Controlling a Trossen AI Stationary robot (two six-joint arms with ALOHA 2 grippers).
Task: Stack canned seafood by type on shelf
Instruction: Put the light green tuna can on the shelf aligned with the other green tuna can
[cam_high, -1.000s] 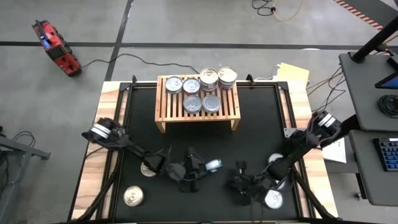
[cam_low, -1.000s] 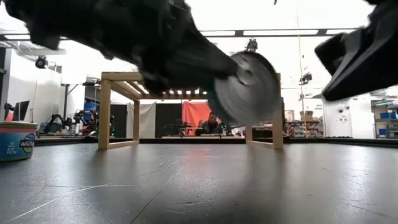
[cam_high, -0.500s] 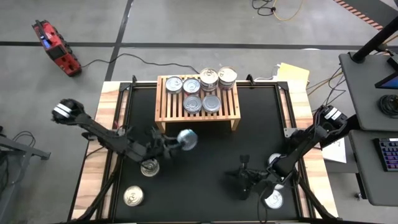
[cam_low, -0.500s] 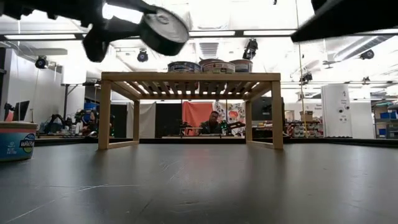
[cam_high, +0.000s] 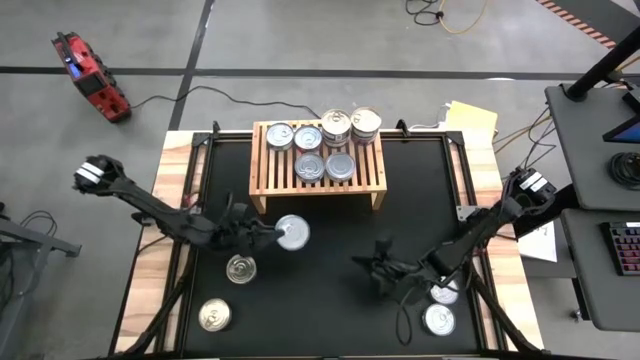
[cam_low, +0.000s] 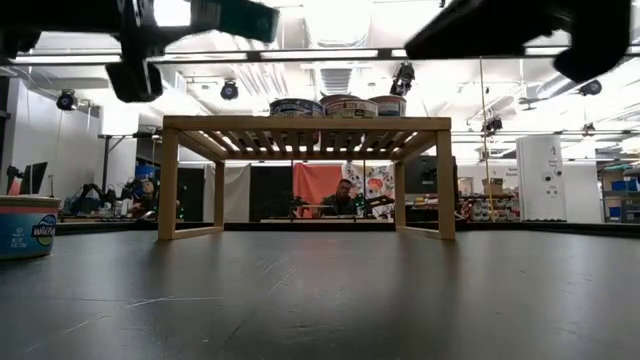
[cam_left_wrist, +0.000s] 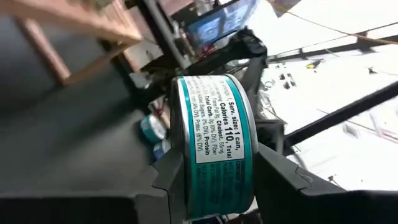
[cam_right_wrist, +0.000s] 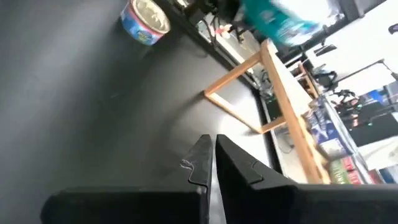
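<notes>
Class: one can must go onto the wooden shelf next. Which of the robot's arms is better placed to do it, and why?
The left. Its hand already grips a teal-labelled can raised just in front of the shelf. The right hand is shut, empty and farther away.

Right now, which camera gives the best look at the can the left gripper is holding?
The left wrist view: the teal-labelled can fills it, clamped between the left gripper fingers, label print legible. The high view shows only its silver lid in front of the shelf. The low view catches its teal edge at the top. The right wrist view shows a teal blur.
</notes>
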